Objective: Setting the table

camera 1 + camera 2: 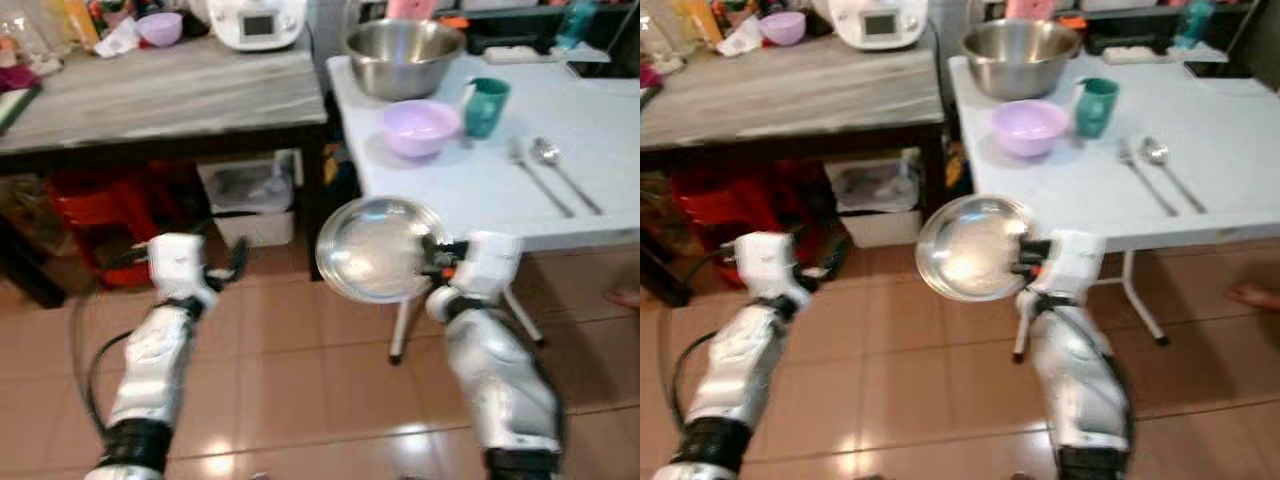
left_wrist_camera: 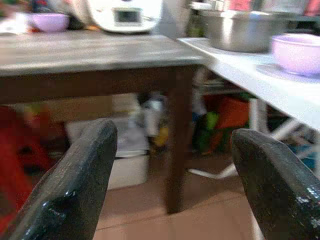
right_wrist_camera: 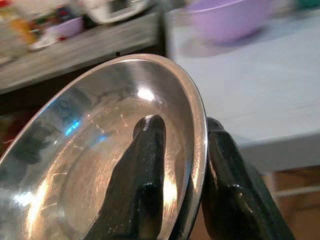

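Steel plate point(image 1: 375, 248) held by its right rim in the right gripper point(image 1: 432, 257), whose jaws are clamped on the edge, one finger point(image 3: 142, 165) across the shiny inner face and the other behind the rim. The plate hangs over the tiled floor point(image 1: 300, 370), just in front of the near edge of the white tabletop point(image 1: 470, 185), tilted so its face looks toward the camera. On that tabletop, farther away, stand a lilac bowl point(image 1: 421, 128), a green cup point(image 1: 486, 106) and a large steel mixing bowl point(image 1: 403, 55); a fork point(image 1: 537, 178) and a spoon point(image 1: 562, 172) lie side by side to the right. The bare stretch between lilac bowl and cutlery lies ahead and slightly right of the plate, so the right arm is the nearer one to set it there. The left gripper point(image 2: 172, 170) is idle, jaws wide apart and holding nothing, low by a wooden tabletop point(image 1: 160, 95) on the left.
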`<state>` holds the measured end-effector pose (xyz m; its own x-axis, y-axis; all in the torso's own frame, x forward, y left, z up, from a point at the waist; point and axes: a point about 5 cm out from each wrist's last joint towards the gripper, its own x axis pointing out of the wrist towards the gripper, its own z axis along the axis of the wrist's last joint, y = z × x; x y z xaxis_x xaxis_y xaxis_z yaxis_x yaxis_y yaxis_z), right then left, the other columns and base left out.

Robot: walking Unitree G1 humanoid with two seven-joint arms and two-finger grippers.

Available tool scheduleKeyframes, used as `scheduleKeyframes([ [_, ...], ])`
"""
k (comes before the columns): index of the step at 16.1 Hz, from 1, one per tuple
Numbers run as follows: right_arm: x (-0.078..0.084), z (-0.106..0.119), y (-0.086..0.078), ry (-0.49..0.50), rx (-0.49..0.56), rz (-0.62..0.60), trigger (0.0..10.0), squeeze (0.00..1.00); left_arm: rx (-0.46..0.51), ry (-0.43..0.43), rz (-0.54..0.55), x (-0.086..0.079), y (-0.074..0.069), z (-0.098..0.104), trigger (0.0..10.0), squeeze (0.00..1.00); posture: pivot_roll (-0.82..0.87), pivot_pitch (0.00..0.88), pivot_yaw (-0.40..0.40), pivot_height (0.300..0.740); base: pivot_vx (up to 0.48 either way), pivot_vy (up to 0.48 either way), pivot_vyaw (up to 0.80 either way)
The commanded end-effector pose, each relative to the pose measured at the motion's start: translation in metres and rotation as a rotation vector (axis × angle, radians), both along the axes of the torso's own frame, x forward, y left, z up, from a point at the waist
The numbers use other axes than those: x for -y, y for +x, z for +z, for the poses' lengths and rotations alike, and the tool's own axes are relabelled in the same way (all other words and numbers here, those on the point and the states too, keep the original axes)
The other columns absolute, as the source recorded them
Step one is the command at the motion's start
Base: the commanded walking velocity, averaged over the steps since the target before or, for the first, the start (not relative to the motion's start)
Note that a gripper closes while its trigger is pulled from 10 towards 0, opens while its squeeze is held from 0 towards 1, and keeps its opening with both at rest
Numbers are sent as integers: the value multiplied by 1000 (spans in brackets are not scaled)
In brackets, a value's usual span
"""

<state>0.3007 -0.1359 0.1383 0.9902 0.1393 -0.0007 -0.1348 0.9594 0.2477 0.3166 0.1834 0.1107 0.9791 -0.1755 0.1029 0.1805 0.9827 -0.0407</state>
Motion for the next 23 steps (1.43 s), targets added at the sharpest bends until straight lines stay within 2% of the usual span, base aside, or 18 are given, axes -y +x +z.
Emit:
scheduleKeyframes([
  [1, 8, 5, 0, -8, 24, -23, 10000, 0, -4, 0, -15, 6, 1, 0, 10000, 0, -134, 98, 64, 740, 0, 424, 0],
  [6, 8, 3, -1, -9, 30, -23, 10000, 0, 0, 6, -37, 13, 2, 0, 10000, 0, -132, 99, 68, 740, 0, 428, 0],
  [11, 8, 3, -1, -9, 34, -21, 10000, 0, -8, 14, -36, 13, 1, -1, 10000, 0, -127, 102, 70, 740, 0, 397, 0],
  [15, 10, 3, -1, -13, 34, -27, 10000, 0, 15, 20, -48, 17, 0, 1, 10000, 0, -136, 101, 68, 740, 0, 0, 0],
  [23, 12, 1, 1, -36, 25, -28, 10000, 0, 3, 0, -60, 27, 0, -3, 10000, 0, -144, 82, 56, 740, 31, 0, 154],
])
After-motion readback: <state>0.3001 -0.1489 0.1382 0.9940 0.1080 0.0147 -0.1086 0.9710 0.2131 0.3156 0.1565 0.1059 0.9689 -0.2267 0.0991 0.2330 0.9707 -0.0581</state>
